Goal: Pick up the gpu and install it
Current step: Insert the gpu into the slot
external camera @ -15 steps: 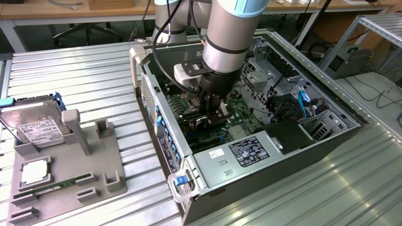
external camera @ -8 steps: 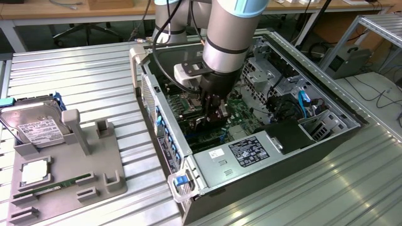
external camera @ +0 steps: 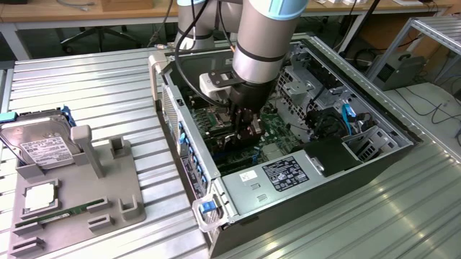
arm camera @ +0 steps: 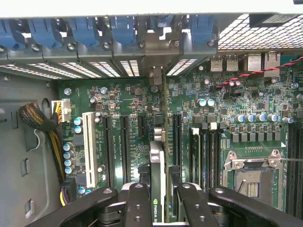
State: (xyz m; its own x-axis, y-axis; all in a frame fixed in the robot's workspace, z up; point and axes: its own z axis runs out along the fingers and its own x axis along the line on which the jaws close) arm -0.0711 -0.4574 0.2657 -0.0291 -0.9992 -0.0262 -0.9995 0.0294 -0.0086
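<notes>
A thin dark gpu [arm camera: 157,179], edge-on, stands upright over the green motherboard [arm camera: 199,118]. The gripper [arm camera: 158,201] pinches it inside the open computer case [external camera: 360,116], at 6 o'clock above the slots.

The room is bright, with light coming from above. The ribbed metal table [external camera: 86,91] shines, and pale streaks of glare run along it off to the side of the gripper [external camera: 245,129]. Down inside the computer case [external camera: 374,135], under the gripper, it is darker and shadowy. In the wrist view, the green motherboard [arm camera: 128,99] is evenly lit and sharp. The white case edge [arm camera: 142,7] far past the fingers [arm camera: 137,203] glows too bright. The black fingers look a little soft up close.
</notes>
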